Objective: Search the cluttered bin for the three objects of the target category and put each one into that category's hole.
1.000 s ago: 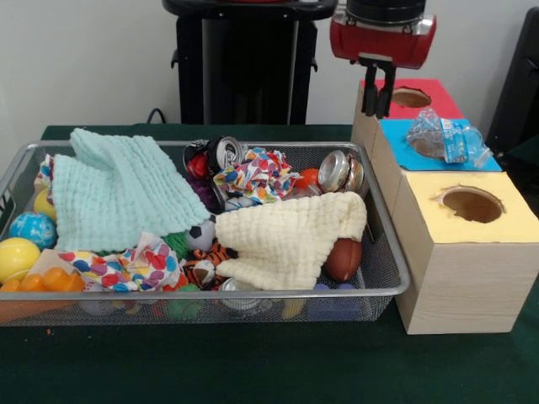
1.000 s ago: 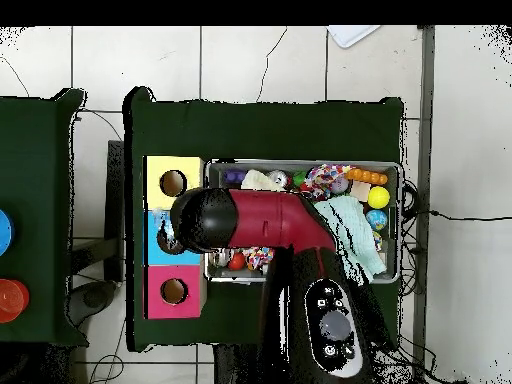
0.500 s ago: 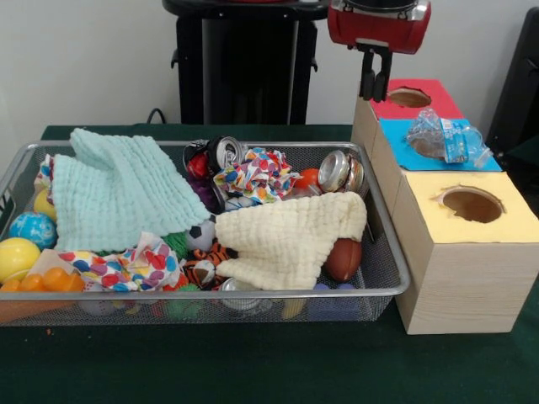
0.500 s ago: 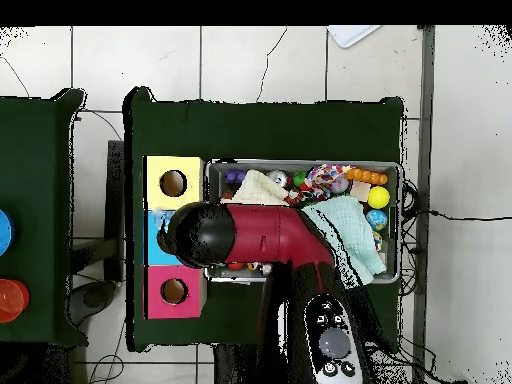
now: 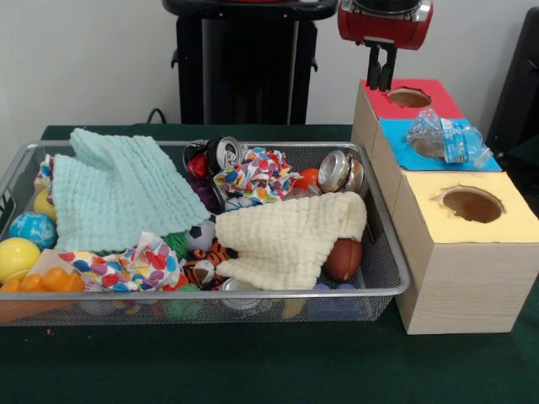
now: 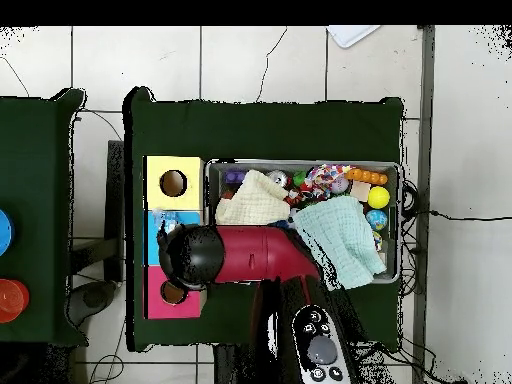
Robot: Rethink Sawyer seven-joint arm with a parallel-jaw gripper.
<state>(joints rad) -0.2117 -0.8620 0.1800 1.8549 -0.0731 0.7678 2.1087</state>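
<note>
My gripper [image 5: 381,84] hangs high over the back edge of the red box [image 5: 438,108], open, with nothing between its fingers. A crushed clear plastic bottle [image 5: 446,137] with a blue label lies on top of the blue box [image 5: 396,141], covering its hole. The holes of the red box and of the yellow box [image 5: 505,225] show open. In the overhead view the arm's black and red head [image 6: 192,255] covers the gripper and lies over the blue box [image 6: 156,228] and the red box [image 6: 158,300].
The wire bin [image 5: 397,273] holds a mint cloth [image 5: 118,189], a cream cloth [image 5: 290,236], a spotted cloth [image 5: 257,175], two metal cans [image 5: 227,151] [image 5: 339,171], a brown ball [image 5: 344,258] and several coloured balls. The three boxes stand in a row beside it.
The gripper has drifted back towards the red box. In the overhead view the arm has shifted towards the back of the bin, uncovering the cloths. The bottle has stayed on the blue box.
</note>
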